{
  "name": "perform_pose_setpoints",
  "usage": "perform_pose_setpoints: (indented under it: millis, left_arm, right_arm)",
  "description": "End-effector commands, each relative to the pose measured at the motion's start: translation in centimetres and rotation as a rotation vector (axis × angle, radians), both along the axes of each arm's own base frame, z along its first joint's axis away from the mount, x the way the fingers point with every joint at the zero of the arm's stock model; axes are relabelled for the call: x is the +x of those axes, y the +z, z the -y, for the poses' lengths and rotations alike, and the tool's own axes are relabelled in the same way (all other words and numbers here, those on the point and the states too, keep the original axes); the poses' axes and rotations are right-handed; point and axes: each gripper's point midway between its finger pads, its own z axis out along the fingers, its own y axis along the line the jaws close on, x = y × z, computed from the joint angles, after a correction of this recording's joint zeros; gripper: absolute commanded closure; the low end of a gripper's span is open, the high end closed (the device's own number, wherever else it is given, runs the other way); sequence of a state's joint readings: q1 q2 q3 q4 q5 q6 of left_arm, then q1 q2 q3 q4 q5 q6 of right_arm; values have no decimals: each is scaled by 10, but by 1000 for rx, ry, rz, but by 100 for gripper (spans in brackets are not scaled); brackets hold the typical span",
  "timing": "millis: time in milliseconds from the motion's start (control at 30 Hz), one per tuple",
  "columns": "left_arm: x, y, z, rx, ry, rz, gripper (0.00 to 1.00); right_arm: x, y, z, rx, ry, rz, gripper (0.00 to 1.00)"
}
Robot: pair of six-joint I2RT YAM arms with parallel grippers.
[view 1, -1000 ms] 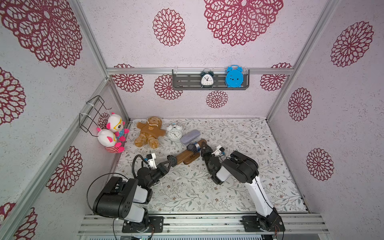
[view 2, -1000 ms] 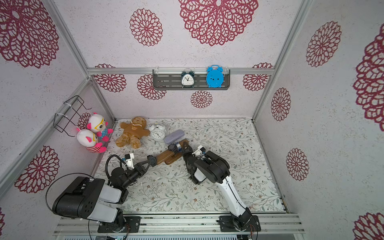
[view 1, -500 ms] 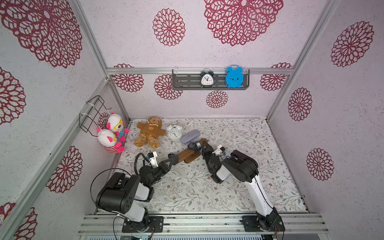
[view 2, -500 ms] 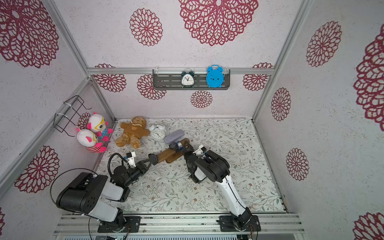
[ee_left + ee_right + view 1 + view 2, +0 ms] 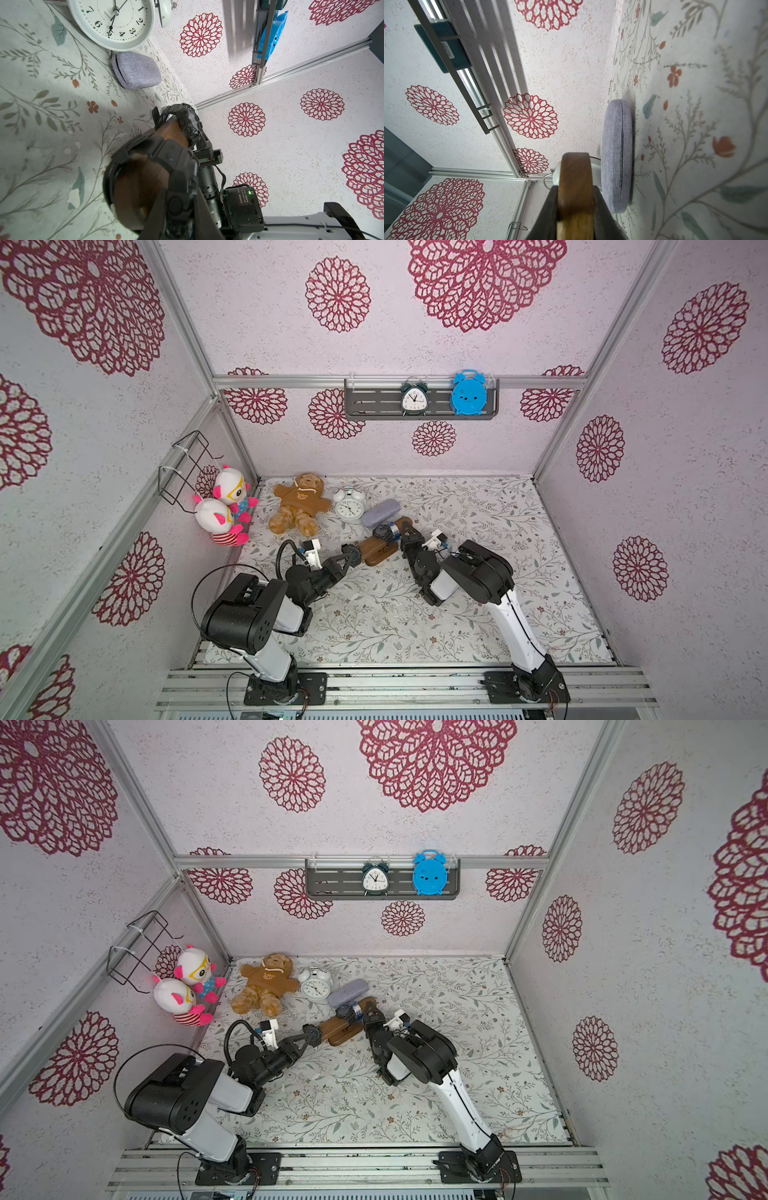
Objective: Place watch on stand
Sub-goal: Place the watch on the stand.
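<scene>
With my right gripper clamped on one end of the stand, my left gripper holding a watch round the other end and another watch looped round the bar nearer the right, I should hold it level and release gently, one side first.

We see the stand as brown wood, smooth, with a soft sheen and visible grain. The watches looped around it look like matt black plastic or rubber. Toward 11 o'clock on the table, whose printed cover is matt, lie a fuzzy plush teddy, a smooth, glossy white clock and a case of grey woven cloth. The walls look rough and grainy. The frame bars are pale brushed metal.
</scene>
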State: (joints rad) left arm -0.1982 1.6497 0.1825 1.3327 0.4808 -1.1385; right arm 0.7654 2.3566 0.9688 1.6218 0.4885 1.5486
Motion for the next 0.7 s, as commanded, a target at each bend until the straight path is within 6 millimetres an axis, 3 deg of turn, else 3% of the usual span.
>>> perform_pose_setpoints:
  millis: [0,267,333,367,400,667]
  left_arm:
    - [4,29,7,-30,-23,111,78]
    - [12,28,16,-44,-57,99,57]
    - [13,29,17,-46,-62,102,34]
    - [12,29,16,-45,-62,103,27]
    - [12,29,16,-45,-59,104,1]
    - [6,32,10,-34,-29,113,2]
  right_arm:
    - [-3,20,-12,46,43,67,100]
    - [-7,16,-10,28,50,56,100]
    - [-7,17,-10,26,53,59,100]
    - [-7,17,-10,23,52,60,100]
    - [-7,18,-9,22,52,62,100]
    - [-8,17,-10,16,56,61,100]
